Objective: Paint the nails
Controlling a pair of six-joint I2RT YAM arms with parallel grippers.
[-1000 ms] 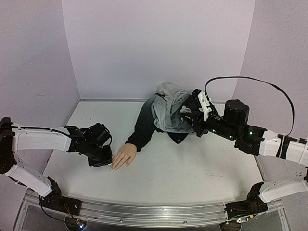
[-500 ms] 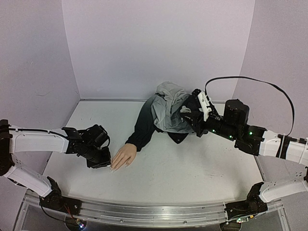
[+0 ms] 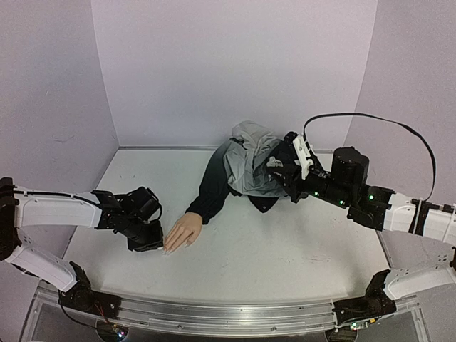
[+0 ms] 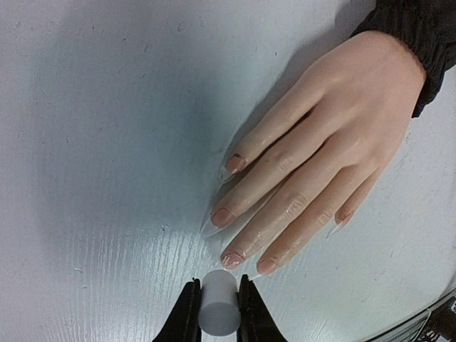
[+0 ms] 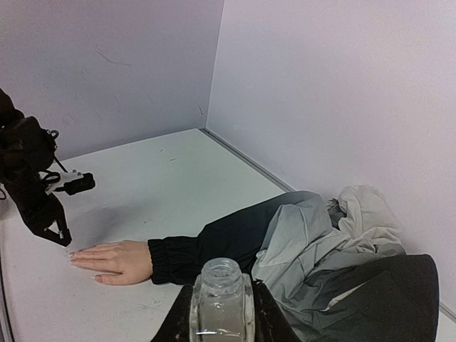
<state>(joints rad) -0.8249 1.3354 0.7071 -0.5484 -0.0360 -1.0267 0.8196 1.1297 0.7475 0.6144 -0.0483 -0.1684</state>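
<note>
Left tool (image 4: 218,286) pinching a white cap (image 4: 219,312) just beside the mannequin hand's (image 4: 324,135) nails (image 4: 221,216) on the table (image 4: 107,142), right tool (image 5: 222,313) pinching an open clear bottle (image 5: 222,285)

The right gripper (image 5: 221,317) clamps an uncapped clear glass bottle (image 5: 221,292) at the frame's bottom edge. Beyond it a mannequin hand (image 5: 110,261) lies flat on the white table (image 5: 164,178), dark sleeve (image 5: 206,249) trailing into crumpled grey cloth (image 5: 335,235); the left gripper (image 5: 58,235) hangs just beside its fingertips.
</note>
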